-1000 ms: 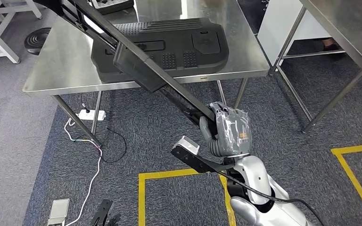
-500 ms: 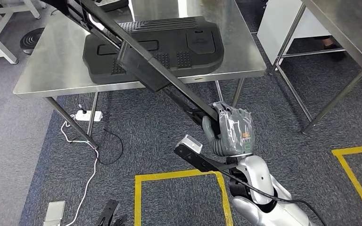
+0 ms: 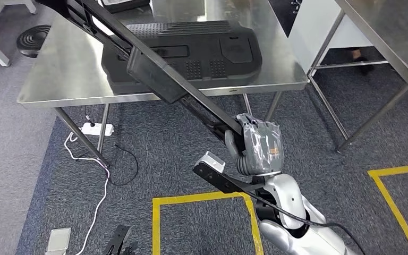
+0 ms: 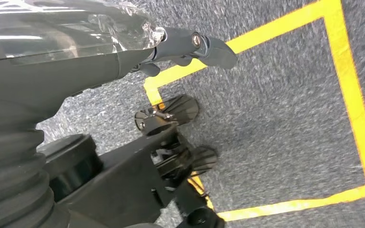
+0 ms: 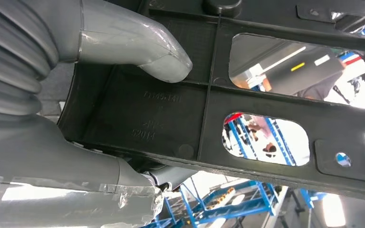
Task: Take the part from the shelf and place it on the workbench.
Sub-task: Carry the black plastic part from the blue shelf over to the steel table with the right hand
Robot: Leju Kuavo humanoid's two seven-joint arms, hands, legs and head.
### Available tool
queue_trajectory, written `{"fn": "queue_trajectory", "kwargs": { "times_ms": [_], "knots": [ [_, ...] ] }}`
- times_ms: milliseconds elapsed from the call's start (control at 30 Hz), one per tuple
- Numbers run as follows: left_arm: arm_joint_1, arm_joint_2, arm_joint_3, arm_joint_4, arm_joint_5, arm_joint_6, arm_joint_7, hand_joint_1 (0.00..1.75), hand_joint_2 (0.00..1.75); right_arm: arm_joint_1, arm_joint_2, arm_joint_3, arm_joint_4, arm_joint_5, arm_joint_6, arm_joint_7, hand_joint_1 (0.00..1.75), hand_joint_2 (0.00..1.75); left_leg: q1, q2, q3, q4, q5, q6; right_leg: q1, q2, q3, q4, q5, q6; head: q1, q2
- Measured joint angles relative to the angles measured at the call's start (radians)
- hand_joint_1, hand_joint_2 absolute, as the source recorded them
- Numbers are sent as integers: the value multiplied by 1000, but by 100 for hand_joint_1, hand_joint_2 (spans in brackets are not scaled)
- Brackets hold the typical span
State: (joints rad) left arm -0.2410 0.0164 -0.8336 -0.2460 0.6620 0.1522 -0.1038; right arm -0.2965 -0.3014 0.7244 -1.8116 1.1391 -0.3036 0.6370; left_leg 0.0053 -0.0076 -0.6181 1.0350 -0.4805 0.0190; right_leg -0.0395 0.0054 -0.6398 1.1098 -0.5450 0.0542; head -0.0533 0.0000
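One long, stiff black plastic part (image 3: 154, 79) clamped near its end by right hand (image 3: 255, 146); likely awkward leverage over steel worktop (image 3: 64, 79); left hand (image 4: 190, 45) seemingly empty.

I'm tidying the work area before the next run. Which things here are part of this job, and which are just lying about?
Part of the job:
- long black part, gripped by the right hand
- steel workbench

Lying about:
- black moulded panel on the workbench
- white power strip and its cables
- second steel table
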Motion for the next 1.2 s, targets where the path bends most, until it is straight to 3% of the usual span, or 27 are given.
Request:
{"fn": "queue_trajectory", "kwargs": {
  "times_ms": [67,133,167,233,300,367,467,533,600,633,667,700,800,867,933,1000,1033,1133,1167,1200],
  "knots": [
    [0,0,0,0,-1,-2,0,0,175,0,0,0,0,0,0,0,164,175,-5,1,2,-5,0,10,5,-2,-53,117,-57,-4,9,0],
    [2,-1,0,0,-2,-4,1,0,175,1,0,0,0,0,0,1,164,175,-14,1,3,-1,-3,17,14,-2,-96,205,-76,-10,14,0],
    [2,-1,0,0,-2,-4,2,0,175,1,0,0,0,0,-1,2,164,175,-19,1,4,1,-5,19,18,-2,-95,200,-59,-15,17,0],
    [2,-2,0,0,-2,-4,2,0,175,1,-1,0,0,-2,-1,4,164,175,-28,0,10,6,-10,24,28,-2,-43,89,10,-33,25,0],
    [0,-3,0,0,-3,-4,4,0,175,0,-1,0,0,-4,-2,4,164,175,-34,0,12,10,-14,24,36,-4,8,-18,47,-50,24,0],
    [-1,-4,0,0,-3,-3,5,0,175,0,-1,0,0,-5,-2,4,164,175,-33,2,8,13,-14,19,42,-4,20,-47,46,-58,22,0],
    [-2,-5,0,0,-3,-2,6,0,175,0,-1,0,0,-5,-2,4,164,175,-32,1,6,28,-28,4,34,-5,27,-65,53,-69,26,0],
    [-2,-5,0,0,-3,-1,6,0,175,-1,0,0,0,-5,-2,3,164,175,-26,0,-22,105,-79,-14,24,-9,32,-74,59,-74,17,0],
    [-1,-5,0,0,-3,0,6,0,175,-1,0,0,0,-5,-3,3,164,175,-9,1,-77,233,-140,-32,18,-11,32,-75,59,-74,3,0],
    [0,-5,0,0,-3,1,6,0,175,0,0,0,0,-6,-2,3,164,175,-1,2,-96,278,-153,-39,15,-11,32,-74,59,-72,0,0],
    [1,-5,0,0,-3,1,6,0,175,0,0,0,0,-6,-2,3,164,175,7,2,-101,292,-149,-47,10,-12,33,-73,59,-70,-2,0],
    [2,-5,0,0,-3,1,6,0,175,1,0,0,0,-6,-2,3,164,175,13,2,-87,264,-126,-53,5,-11,34,-72,58,-65,-5,0],
    [0,-6,0,0,-3,1,6,0,175,0,0,0,0,-7,-2,3,164,175,25,1,14,58,-32,-68,-7,-9,37,-68,54,-42,-16,0],
    [1,-6,0,0,-3,0,6,0,175,0,0,0,0,-8,-2,3,164,175,21,-2,35,3,-21,-63,-6,-7,37,-68,56,-24,-19,0],
    [3,-6,0,0,-4,0,6,0,175,0,1,0,0,-8,-2,3,164,175,16,-3,31,2,-18,-46,-7,-6,38,-75,60,-11,-17,0],
    [1,-6,0,0,-4,-1,6,0,175,0,1,0,0,-8,-2,3,164,175,17,-2,31,-5,-12,-27,-9,-7,33,-60,44,-4,-8,0],
    [0,-6,0,0,-5,-1,6,0,175,0,1,0,0,-8,-2,3,164,175,18,0,32,-9,-9,-18,-8,-7,18,-23,18,-4,1,0],
    [-1,-6,0,0,-7,-2,6,0,175,1,1,0,0,-9,-2,3,164,175,8,3,30,-10,-6,-2,2,-7,-68,172,-74,-13,30,0],
    [-1,-6,0,0,-8,-2,6,0,175,3,1,0,0,-9,-2,3,164,175,3,3,30,-9,-7,1,6,-6,-86,211,-81,-17,36,0],
    [0,-6,0,0,-10,-2,6,0,175,4,1,0,0,-9,-2,3,164,175,-1,3,30,-7,-7,3,11,-6,-83,207,-67,-22,41,0]
  ]
}}
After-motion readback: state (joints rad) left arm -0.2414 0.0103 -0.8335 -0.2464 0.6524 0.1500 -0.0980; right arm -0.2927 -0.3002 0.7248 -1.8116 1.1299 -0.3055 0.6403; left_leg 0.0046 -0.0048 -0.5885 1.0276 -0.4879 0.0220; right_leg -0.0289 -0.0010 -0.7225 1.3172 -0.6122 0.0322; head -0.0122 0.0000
